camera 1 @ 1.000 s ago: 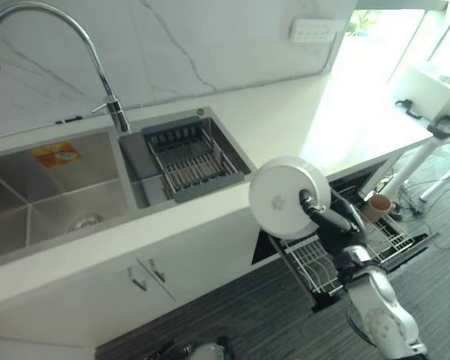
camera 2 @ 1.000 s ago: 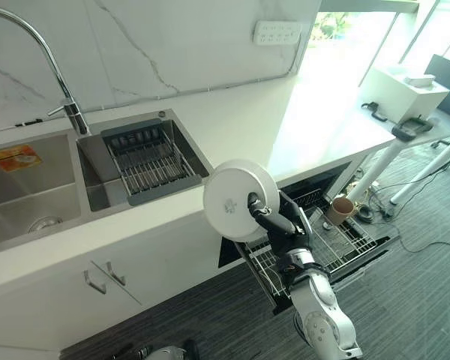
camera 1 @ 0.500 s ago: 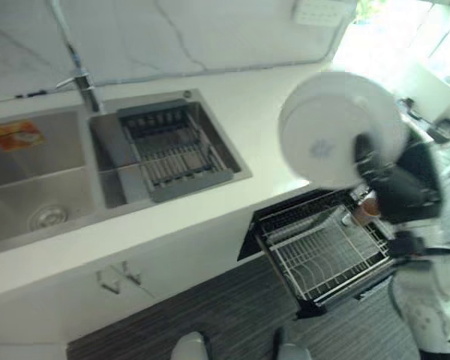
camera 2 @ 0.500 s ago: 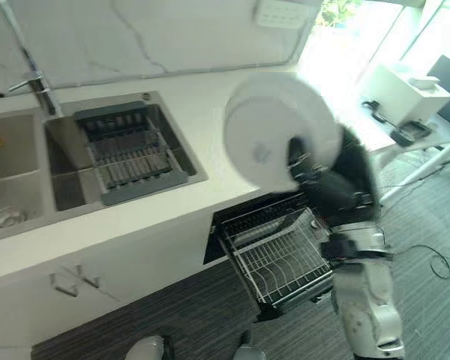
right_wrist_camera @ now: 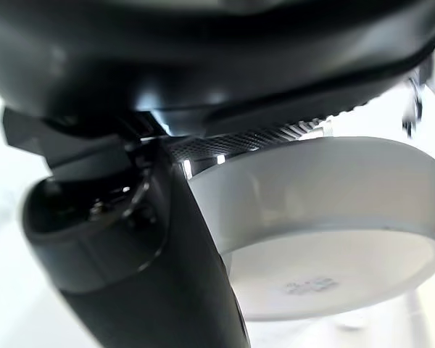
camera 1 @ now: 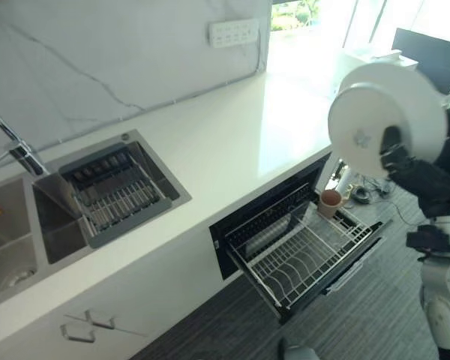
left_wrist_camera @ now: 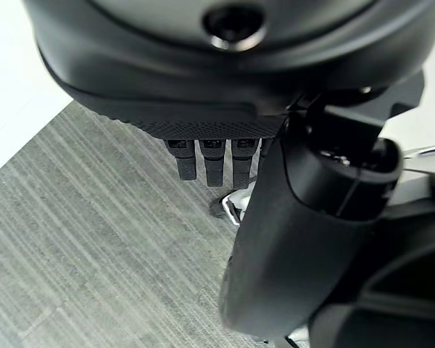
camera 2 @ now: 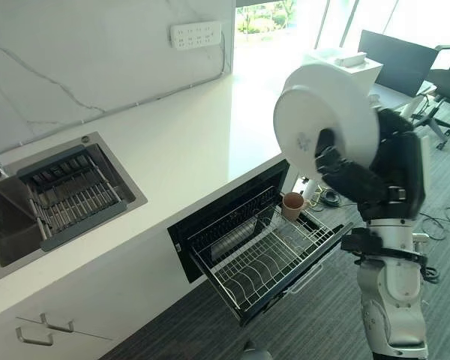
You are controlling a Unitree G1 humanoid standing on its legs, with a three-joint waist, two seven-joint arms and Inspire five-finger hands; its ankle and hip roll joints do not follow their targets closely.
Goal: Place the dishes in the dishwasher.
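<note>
A round white plate (camera 1: 386, 116) is held upright with its underside toward me. My right hand (camera 1: 418, 180) is shut on it, thumb across the base and fingers behind the rim. In the right wrist view the plate (right_wrist_camera: 333, 217) sits against the palm under the thumb (right_wrist_camera: 152, 246). The plate hangs high, to the right of and above the pulled-out dishwasher rack (camera 1: 309, 255). The rack's wire tines are bare except for a brown cup (camera 1: 330, 201) at its far corner. My left hand (left_wrist_camera: 214, 159) hangs over the grey floor with straight fingers and holds nothing.
The dishwasher's dark opening (camera 1: 266, 217) sits under the white counter (camera 1: 232, 142). A sink (camera 1: 52, 232) with a grey drying rack (camera 1: 109, 195) lies at the left. A wall socket (camera 1: 234, 31) is behind. A desk and office chair (camera 2: 442, 75) stand at the far right.
The view has swung to the right, so the sink slid left. My right hand has raised the plate from low beside the counter front to high at the rack's right.
</note>
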